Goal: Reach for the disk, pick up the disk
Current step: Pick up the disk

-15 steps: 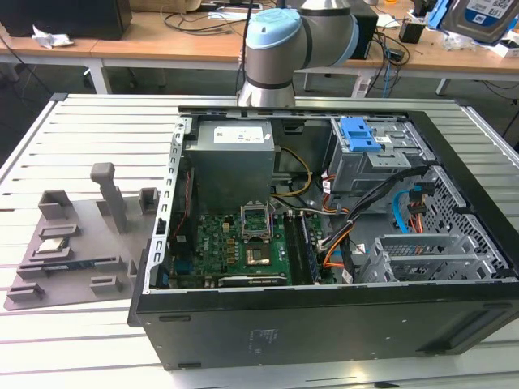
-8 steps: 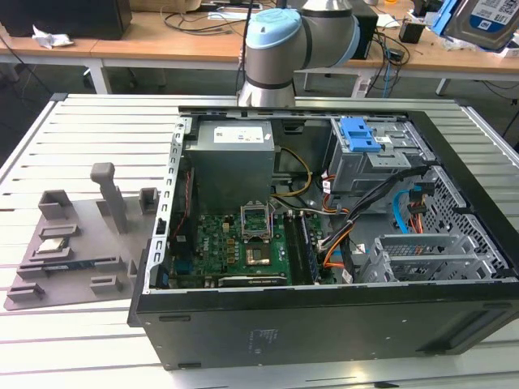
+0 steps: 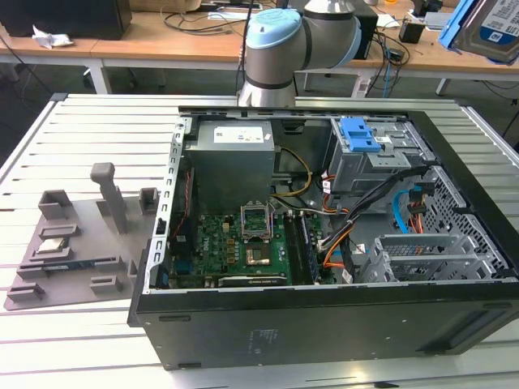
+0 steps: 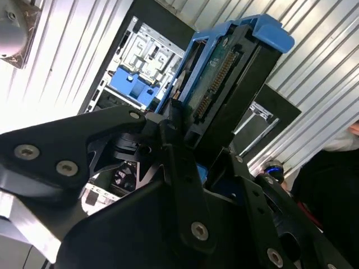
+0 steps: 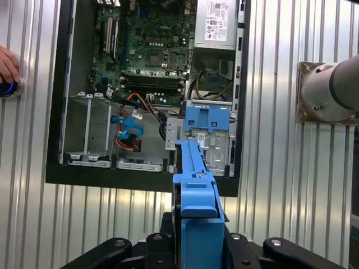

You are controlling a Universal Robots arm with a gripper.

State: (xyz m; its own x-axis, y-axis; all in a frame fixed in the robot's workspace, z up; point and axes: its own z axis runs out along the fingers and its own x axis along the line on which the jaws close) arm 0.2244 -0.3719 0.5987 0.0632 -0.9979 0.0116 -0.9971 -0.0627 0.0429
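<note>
The disk (image 3: 493, 31) hangs high above the table at the exterior view's far right top corner, its silver face with a blue-and-white label tilted and its blue bracket along the edge. In both wrist views my gripper (image 5: 197, 246) (image 4: 208, 162) is shut on the disk (image 5: 197, 193) (image 4: 224, 73). Black fingers (image 4: 168, 140) clamp its sides, and the bracket's end and the connector edge stick out past them. The disk is well clear of the open computer case (image 5: 146, 176) below.
The open computer case (image 3: 324, 328) lies on the slatted metal table, with a blue clip on a grey drive cage (image 3: 362, 139) inside. A grey fixture plate (image 3: 73, 243) carrying a small chip (image 3: 50, 247) lies at the exterior view's left. A hand (image 5: 7, 63) rests beside the case.
</note>
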